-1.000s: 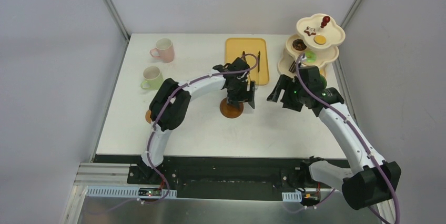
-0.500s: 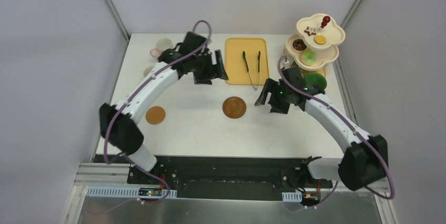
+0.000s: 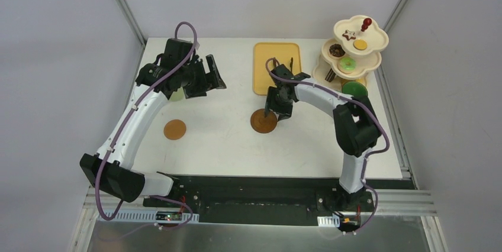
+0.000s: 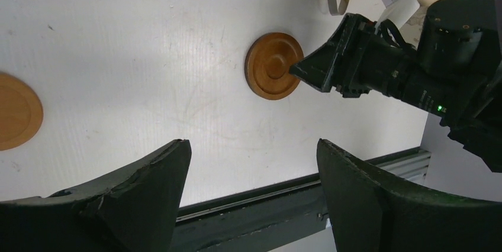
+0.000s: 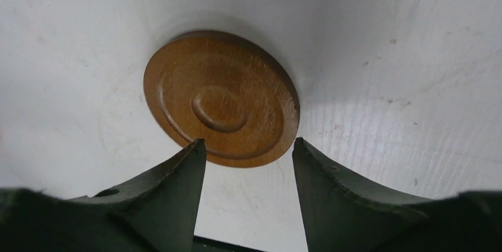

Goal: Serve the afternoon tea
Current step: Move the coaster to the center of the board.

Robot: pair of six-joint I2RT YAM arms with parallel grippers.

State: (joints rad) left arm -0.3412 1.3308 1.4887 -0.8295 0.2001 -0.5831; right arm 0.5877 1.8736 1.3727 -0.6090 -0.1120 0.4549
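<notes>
A dark brown coaster [image 3: 263, 121] lies mid-table. My right gripper [image 3: 277, 110] hovers low over its far edge, open and empty; in the right wrist view the coaster [image 5: 220, 98] sits just beyond the gripper [image 5: 247, 142]. A lighter brown coaster [image 3: 174, 129] lies to the left. My left gripper [image 3: 207, 79] is open and empty at the back left, raised above the table. Its arm hides the mugs there except a pale green sliver [image 3: 176, 93]. The cream three-tier stand [image 3: 373, 42] with its red knob and pastries stands at the back right.
A yellow tray [image 3: 265, 65] lies at the back centre, its black tongs partly hidden behind my right arm. A green round piece [image 3: 354, 90] lies at the stand's foot. The left wrist view shows both coasters [image 4: 273, 73] [image 4: 15, 110] and the table's front edge [image 4: 284, 190].
My left arm swung left and back, from beside the tray to over the mugs. My right gripper moved left from near the stand to just over the dark coaster.
</notes>
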